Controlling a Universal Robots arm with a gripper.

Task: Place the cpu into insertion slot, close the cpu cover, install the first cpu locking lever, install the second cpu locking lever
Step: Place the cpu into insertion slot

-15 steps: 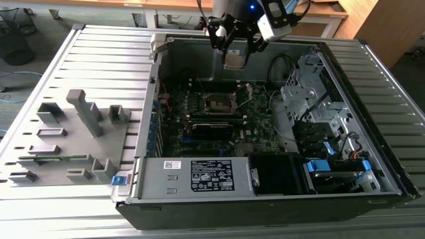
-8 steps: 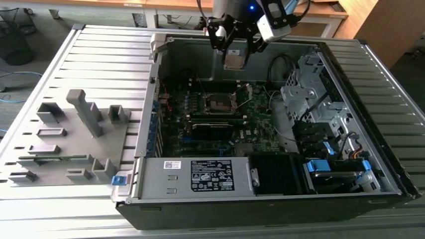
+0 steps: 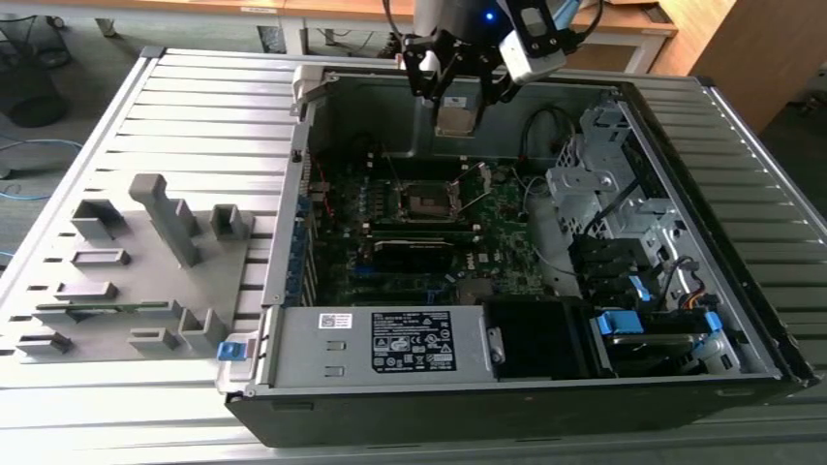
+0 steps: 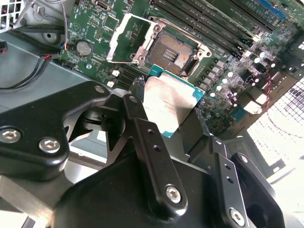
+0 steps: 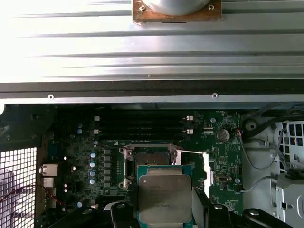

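Observation:
My gripper [image 3: 455, 108] hangs over the back of the open computer case, shut on the cpu [image 3: 454, 122], a flat silver-topped chip. In both wrist views the cpu [image 4: 171, 99] [image 5: 165, 197] sits between the black fingers [image 4: 142, 130], gripped on two opposite edges. The insertion slot [image 3: 424, 200] [image 4: 173, 53] [image 5: 149, 155] lies bare on the green motherboard, below and a little ahead of the chip. The cpu cover [image 4: 115, 42] [image 5: 205, 167] is swung open to one side of the slot, with the board visible through its square opening.
Long black memory slots [image 5: 142, 126] run beside the socket. A grey power supply [image 3: 387, 341] fills the case's front, and a drive cage with cables [image 3: 607, 189] lines the exterior view's right. A grey fixture plate with blocks [image 3: 136, 262] lies outside the case on the exterior view's left.

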